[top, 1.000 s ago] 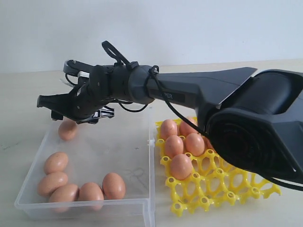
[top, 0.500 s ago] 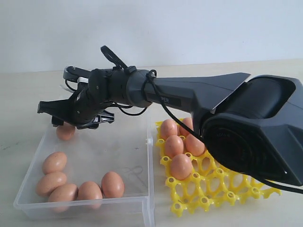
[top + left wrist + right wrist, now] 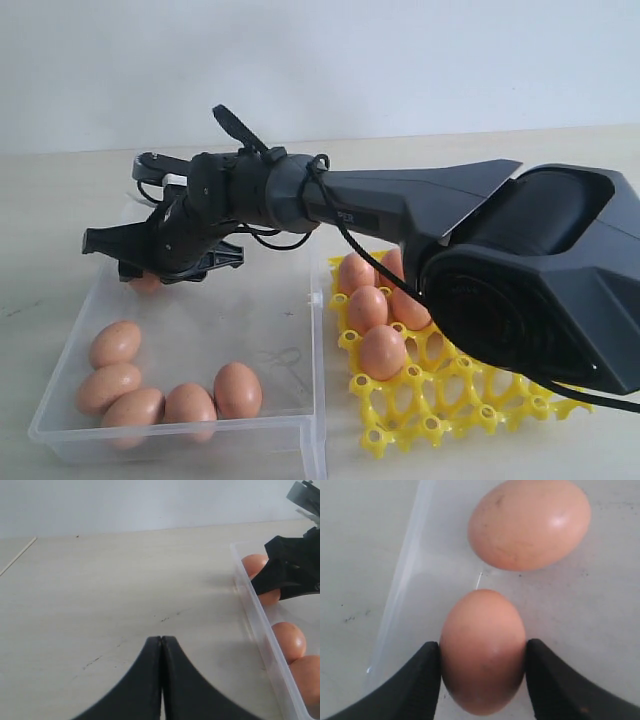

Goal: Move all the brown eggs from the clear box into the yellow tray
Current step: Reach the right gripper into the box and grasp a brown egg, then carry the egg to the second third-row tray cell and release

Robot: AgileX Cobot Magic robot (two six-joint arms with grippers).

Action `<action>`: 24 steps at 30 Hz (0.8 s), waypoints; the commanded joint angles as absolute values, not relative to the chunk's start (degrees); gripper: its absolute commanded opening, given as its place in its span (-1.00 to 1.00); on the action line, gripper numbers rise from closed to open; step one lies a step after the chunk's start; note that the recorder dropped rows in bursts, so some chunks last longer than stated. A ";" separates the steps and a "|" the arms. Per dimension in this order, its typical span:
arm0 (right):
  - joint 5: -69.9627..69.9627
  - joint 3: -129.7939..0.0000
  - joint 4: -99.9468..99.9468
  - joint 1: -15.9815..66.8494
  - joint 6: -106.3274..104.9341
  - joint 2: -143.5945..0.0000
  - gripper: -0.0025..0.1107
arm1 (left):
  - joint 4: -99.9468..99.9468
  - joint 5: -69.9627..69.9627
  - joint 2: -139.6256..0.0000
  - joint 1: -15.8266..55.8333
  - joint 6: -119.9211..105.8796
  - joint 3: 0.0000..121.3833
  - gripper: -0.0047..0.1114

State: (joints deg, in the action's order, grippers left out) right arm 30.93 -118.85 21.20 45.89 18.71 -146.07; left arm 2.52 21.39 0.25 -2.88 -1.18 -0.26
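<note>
On the table (image 3: pixel 60 200), the box (image 3: pixel 180 432) lies left of the egg tray (image 3: pixel 470 400), just beside it. Five eggs (image 3: pixel 165 402) cluster in the box's near left corner. A sixth egg (image 3: pixel 482 650) sits at its far left (pinched between the right gripper's (image 3: pixel 115 255) fingers). The tray eggs (image 3: pixel 381 352) sit in cups toward the tray's far left corner.

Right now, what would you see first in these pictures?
The big black arm reaching into the clear box, its right gripper pinching one brown egg by the far wall. Then the bright yellow tray on the right, with several eggs sitting in its cups.
</note>
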 commanded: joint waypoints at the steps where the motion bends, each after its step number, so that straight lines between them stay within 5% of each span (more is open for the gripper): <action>1: 30.43 -119.24 20.57 45.99 14.28 -145.17 -0.95 | 2.69 21.12 0.00 -3.02 -1.20 0.00 -0.92; 10: 29.98 -108.02 17.45 44.16 6.95 -133.63 -0.96 | 2.69 21.12 0.00 -3.02 -1.20 0.00 -0.92; 24: -25.41 -35.27 27.07 43.98 -12.35 -89.59 -0.96 | 2.69 21.12 0.00 -3.02 -1.34 0.00 -0.92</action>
State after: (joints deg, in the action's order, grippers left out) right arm -15.04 -46.64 25.77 44.19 -7.58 -97.30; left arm 2.52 21.39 0.25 -2.88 -1.18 -0.26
